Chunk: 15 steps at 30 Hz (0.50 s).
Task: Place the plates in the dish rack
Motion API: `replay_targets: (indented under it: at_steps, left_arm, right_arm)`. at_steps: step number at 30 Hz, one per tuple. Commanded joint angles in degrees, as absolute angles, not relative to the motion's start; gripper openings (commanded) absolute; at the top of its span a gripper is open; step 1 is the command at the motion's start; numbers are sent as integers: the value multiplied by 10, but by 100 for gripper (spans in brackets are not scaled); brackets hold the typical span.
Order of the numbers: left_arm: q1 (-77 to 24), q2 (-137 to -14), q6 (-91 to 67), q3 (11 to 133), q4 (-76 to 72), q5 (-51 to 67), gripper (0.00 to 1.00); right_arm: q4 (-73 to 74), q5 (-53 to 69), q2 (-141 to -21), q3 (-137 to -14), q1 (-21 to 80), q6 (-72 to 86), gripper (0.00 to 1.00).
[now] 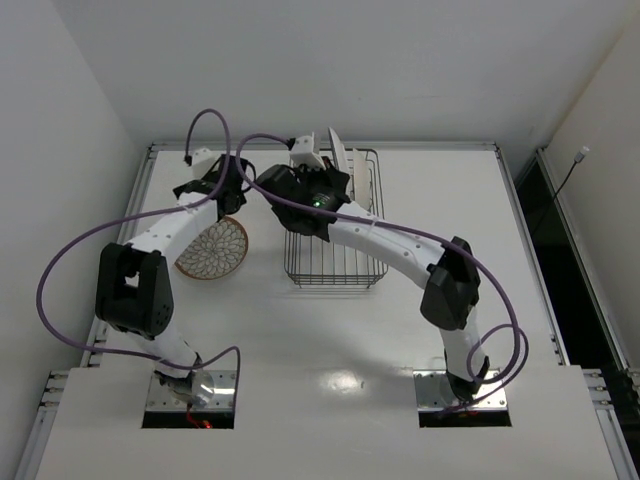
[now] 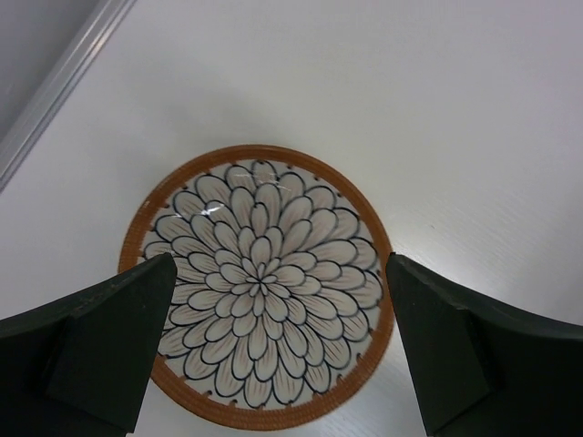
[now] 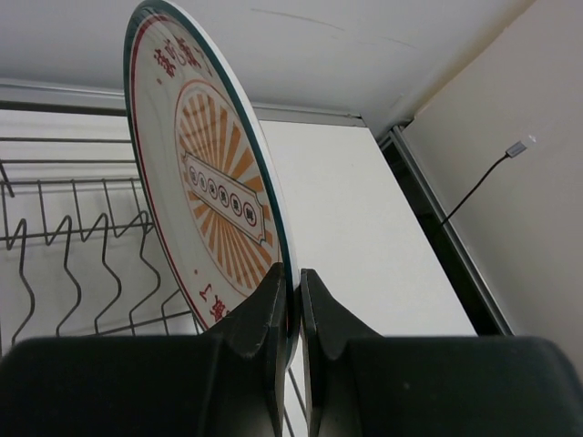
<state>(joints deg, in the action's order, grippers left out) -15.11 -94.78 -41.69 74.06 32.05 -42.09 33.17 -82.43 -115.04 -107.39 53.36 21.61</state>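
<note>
Orange characters on the rim and central banner of the round white sunburst ceramic plate (image 3: 219, 200) are too small to read. The right end effector (image 3: 293, 282) clenches its lower edge, holding it upright on edge, with the dark wire dish rack (image 3: 55, 237) at lower left. The left end effector (image 2: 281, 269), fingers spread apart, hangs above the orange-rimmed petal-patterned plate (image 2: 264, 209), which lies flat on the white bench (image 2: 437, 109).
</note>
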Motion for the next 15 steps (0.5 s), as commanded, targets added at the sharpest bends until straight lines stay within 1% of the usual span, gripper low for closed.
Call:
replay_targets:
  at_steps: [1,6,10,15]
  left_arm:
    - [-127,-941,-474,753,346,-443,99]
    - [-127,-911,-550,753,392,-512,99]
    - [-127,-883,-575,748,399,-536,99]
    - [-127,-860,-589,748,404,-542,99]
  right_arm:
    - [296,-941,-1167,-1109,527,194,0]
    - [248,-954,-1204,-1114,522,141,0]
    - [159,-966,-1221,-1109,512,68,0]
    - [105,-971,-1235,-1101,497,7,0]
